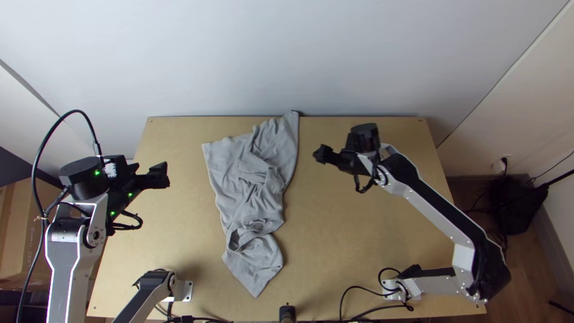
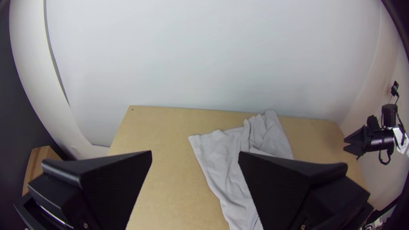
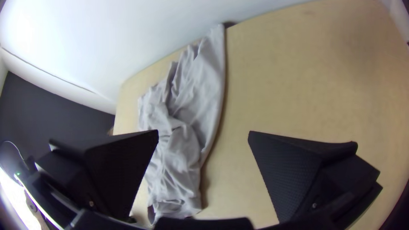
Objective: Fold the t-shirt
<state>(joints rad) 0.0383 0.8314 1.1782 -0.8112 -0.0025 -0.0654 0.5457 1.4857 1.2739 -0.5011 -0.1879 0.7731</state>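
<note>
And here the grey t-shirt (image 1: 248, 185) is lying rumpled on the table (image 1: 365, 245) between the left pincer (image 1: 164, 175) and the right pincer (image 1: 319, 154), both gaping wide as they're hovering!

The t-shirt (image 1: 248, 197) on the table (image 1: 353, 239) is matt, wrinkled cloth. The table is smooth wood, the wall (image 1: 299, 54) beyond it smooth too.

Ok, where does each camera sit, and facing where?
Top: fixed high over the near edge, looking steeply down on table, shirt, left arm and right arm.
Left wrist: on that arm, facing the far wall past open left gripper; right gripper beyond.
Right wrist: on that arm, looking down past open right gripper over shirt.
All share shirt and table.
</note>
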